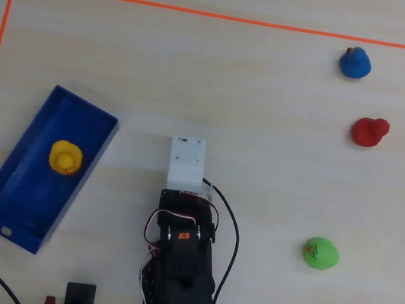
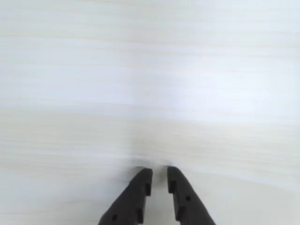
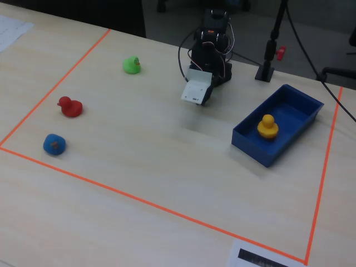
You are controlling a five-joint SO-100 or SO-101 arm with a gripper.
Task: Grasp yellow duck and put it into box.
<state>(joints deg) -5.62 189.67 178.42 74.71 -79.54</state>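
The yellow duck (image 1: 65, 157) sits upright inside the blue box (image 1: 26, 197), near the middle of its floor. The fixed view shows the same duck (image 3: 267, 127) in the box (image 3: 257, 149). My gripper (image 2: 160, 174) points at bare table in the wrist view. Its two black fingers stand a narrow slit apart with nothing between them. In the overhead view the white wrist block (image 1: 186, 163) covers the gripper. The arm is folded back near its base, well to the right of the box in that view.
A blue duck (image 1: 355, 62), a red duck (image 1: 368, 131) and a green duck (image 1: 320, 253) stand along the right side in the overhead view. Orange tape (image 1: 209, 13) frames the work area. A black stand (image 3: 267, 69) rises behind the box.
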